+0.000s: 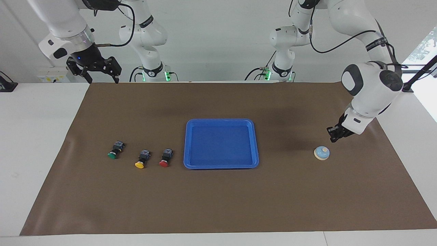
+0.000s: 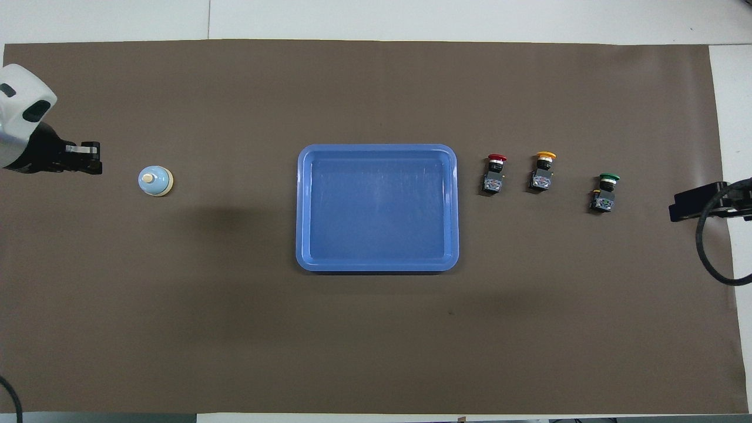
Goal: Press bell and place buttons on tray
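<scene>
The light-blue bell (image 1: 321, 152) with a cream knob stands on the brown mat toward the left arm's end; it also shows in the overhead view (image 2: 155, 180). My left gripper (image 1: 333, 136) hangs well above the mat just beside the bell, apart from it, fingers shut and empty. The blue tray (image 1: 188, 143) lies empty mid-mat. The red button (image 1: 165, 159), yellow button (image 1: 142, 160) and green button (image 1: 115, 151) lie on their sides in a row beside the tray, toward the right arm's end. My right gripper (image 1: 103, 81) waits, open, high over the middle of the mat's end edge.
The brown mat (image 1: 218, 205) covers most of the white table. A cable loops from the right arm over the mat's edge in the overhead view (image 2: 708, 258).
</scene>
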Controlling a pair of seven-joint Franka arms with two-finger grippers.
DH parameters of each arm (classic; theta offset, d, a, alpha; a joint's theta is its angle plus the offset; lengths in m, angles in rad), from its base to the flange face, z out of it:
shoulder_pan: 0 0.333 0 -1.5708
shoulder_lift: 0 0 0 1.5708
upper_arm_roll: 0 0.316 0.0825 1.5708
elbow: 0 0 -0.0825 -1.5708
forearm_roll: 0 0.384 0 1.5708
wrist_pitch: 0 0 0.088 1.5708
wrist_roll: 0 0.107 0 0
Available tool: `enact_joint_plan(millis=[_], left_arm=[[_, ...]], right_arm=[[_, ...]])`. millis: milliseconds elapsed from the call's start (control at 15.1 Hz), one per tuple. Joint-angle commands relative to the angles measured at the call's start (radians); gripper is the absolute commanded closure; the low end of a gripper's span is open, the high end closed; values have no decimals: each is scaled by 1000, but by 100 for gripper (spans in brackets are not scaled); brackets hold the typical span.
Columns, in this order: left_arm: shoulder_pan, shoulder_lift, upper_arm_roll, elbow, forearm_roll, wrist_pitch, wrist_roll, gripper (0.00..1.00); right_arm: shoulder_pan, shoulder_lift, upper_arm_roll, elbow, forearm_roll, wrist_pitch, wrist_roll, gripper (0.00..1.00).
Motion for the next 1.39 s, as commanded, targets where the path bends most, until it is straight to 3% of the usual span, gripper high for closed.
enact_joint_plan(millis=[0, 133, 265, 465, 597, 664, 730, 1327], left_arm=[[8, -112, -1, -17, 17, -98, 8, 25], [8, -168, 1, -2, 17, -175, 8, 0], [7, -196, 2, 29, 16, -253, 8, 0], [5, -177, 1, 104, -4, -310, 2, 0], [-6, -176, -1, 95, -12, -324, -1, 8], [-10, -177, -2, 93, -10, -332, 0, 7], [-12, -179, -5, 93, -10, -342, 0, 0], [-4, -185, -5, 80, -10, -339, 0, 0]], right_arm=[[-17, -6, 9, 5, 17, -17, -23, 0], [-17, -6, 9, 5, 17, -17, -23, 0], [-17, -6, 9, 5, 17, -17, -23, 0], [-16, -6, 9, 5, 17, -18, -23, 0], [-22, -6, 7, 5, 17, -17, -25, 0], [-25, -6, 7, 5, 16, -17, -23, 0], [-26, -6, 7, 5, 15, -18, -23, 0], [-25, -23, 7, -42, 14, 11, -17, 0]])
